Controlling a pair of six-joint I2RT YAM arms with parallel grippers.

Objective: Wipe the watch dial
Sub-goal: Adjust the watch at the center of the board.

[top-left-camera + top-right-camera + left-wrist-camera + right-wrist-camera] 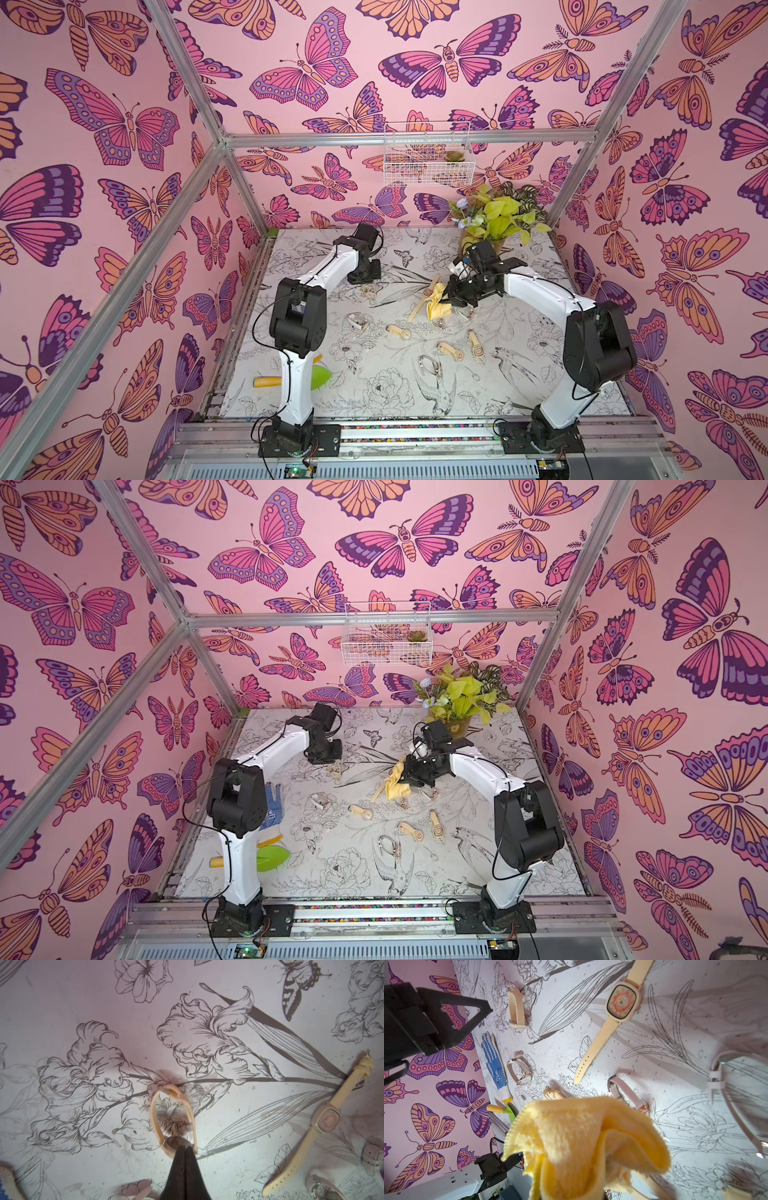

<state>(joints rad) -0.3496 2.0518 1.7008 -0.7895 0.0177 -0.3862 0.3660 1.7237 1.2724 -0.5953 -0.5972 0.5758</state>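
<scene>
Right claw (449,296) clamped on yellow cloth (581,1142) | left claw (184,1147) together | cream watch dial (622,1001) square, orange-ringed

My right gripper (402,776) sits just right of centre frame, clamped on a yellow cloth (397,789) that hangs in the air near a cream watch (379,792). To its left, my left gripper (328,758) is down beside a small watch (334,770). Other watches (360,811) lie scattered below centre, and a blue glove (272,808) lies at left.
</scene>
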